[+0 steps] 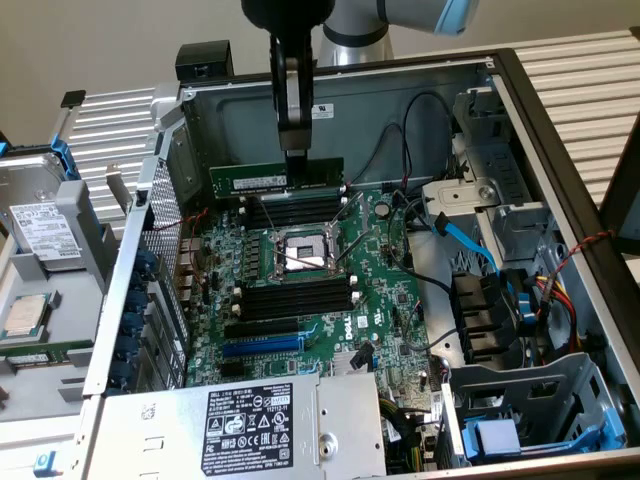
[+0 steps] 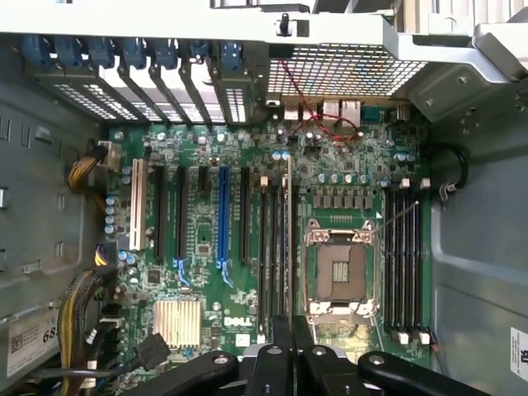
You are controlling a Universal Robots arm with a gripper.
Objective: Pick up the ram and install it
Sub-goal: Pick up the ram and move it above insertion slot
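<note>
our gripper (image 1: 297,150) is pinched nearly shut on the ram (image 1: 250,181) over the slots (image 1: 295,211) (not seated); if it tilts or misses, we risk bending it.

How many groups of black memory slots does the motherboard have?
2. The far group lies behind the processor socket, partly under the held ram; the near group lies in front of the socket.

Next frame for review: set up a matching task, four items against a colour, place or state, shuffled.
Items:
1. ram
2. CPU socket
3. flat SATA cable
4. pincer

Descriptions:
A. light blue
B. shut on the ram
C. between two banks of memory slots
D. green, held over the motherboard

Pairs: 1-D, 2-C, 3-A, 4-B
</note>
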